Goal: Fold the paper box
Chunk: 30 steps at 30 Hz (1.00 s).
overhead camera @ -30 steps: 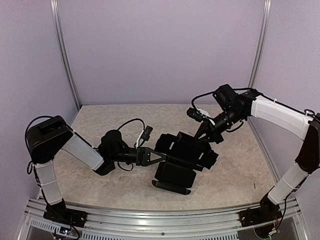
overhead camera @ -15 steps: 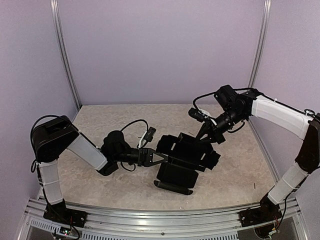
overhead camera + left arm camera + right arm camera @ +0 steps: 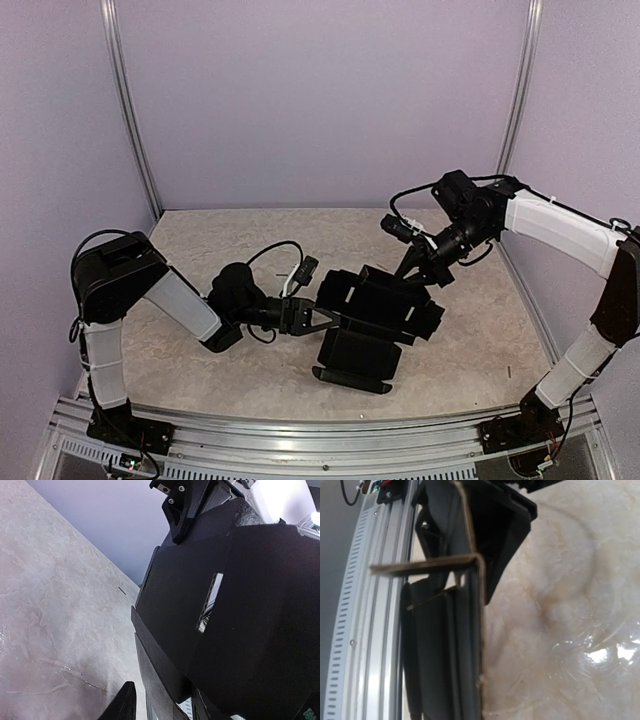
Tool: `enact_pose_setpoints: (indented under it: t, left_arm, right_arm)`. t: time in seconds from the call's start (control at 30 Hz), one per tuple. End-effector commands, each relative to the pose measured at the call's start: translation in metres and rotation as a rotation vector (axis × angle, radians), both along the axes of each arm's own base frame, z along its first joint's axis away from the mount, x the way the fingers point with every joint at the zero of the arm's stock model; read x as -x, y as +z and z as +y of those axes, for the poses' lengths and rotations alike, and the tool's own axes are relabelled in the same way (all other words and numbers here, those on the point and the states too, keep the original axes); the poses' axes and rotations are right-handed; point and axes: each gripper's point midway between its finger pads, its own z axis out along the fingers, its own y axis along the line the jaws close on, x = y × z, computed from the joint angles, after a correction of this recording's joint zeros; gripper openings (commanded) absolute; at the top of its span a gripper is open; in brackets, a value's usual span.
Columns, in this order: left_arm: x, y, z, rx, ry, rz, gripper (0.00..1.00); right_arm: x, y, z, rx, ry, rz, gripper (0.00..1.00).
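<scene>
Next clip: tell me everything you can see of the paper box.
The paper box is matte black thin cardboard, partly folded, with flaps, tabs and a narrow slot. It is held up above mid-table, near flap hanging in the air. The right gripper pinches its far edge; the left gripper stands open at its left edge.

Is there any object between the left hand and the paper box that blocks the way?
Nothing visible does. The left hand, open, is right at the left edge of the paper box, with only table beside it. The right hand is shut on the box's far edge.
</scene>
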Motion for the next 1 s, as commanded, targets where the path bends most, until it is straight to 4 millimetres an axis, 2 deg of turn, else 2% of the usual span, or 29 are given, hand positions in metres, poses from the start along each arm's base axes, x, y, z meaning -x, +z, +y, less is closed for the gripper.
enact_pose_setpoints:
  t: [0.0,0.27,0.47,0.53,0.63,0.77,0.97]
  left_arm:
    - [0.006,-0.011,-0.014,-0.036,-0.029,0.004,0.37]
    - [-0.005,-0.02,-0.018,-0.079,0.056,0.03,0.26]
    - [0.0,-0.011,-0.019,0.0,0.035,0.02,0.14]
    - [0.005,-0.002,-0.018,0.058,0.011,0.016,0.21]
    - [0.012,0.0,-0.017,0.101,-0.02,0.003,0.4]
    - [0.019,0.004,-0.014,0.126,-0.037,-0.028,0.45]
    - [0.019,0.009,-0.008,0.137,0.001,-0.046,0.44]
  right_arm:
    - [0.0,0.028,0.01,-0.102,0.026,-0.053,0.0]
    - [-0.003,0.034,0.01,-0.114,0.006,-0.09,0.0]
    - [0.003,0.038,0.011,-0.144,0.025,-0.081,0.0]
    - [0.006,0.036,0.011,-0.151,0.03,-0.068,0.0]
    - [0.007,0.034,0.011,-0.154,0.033,-0.058,0.0]
    - [0.004,0.036,0.011,-0.159,0.026,-0.063,0.0]
    - [0.001,0.038,0.01,-0.174,0.017,-0.058,0.0]
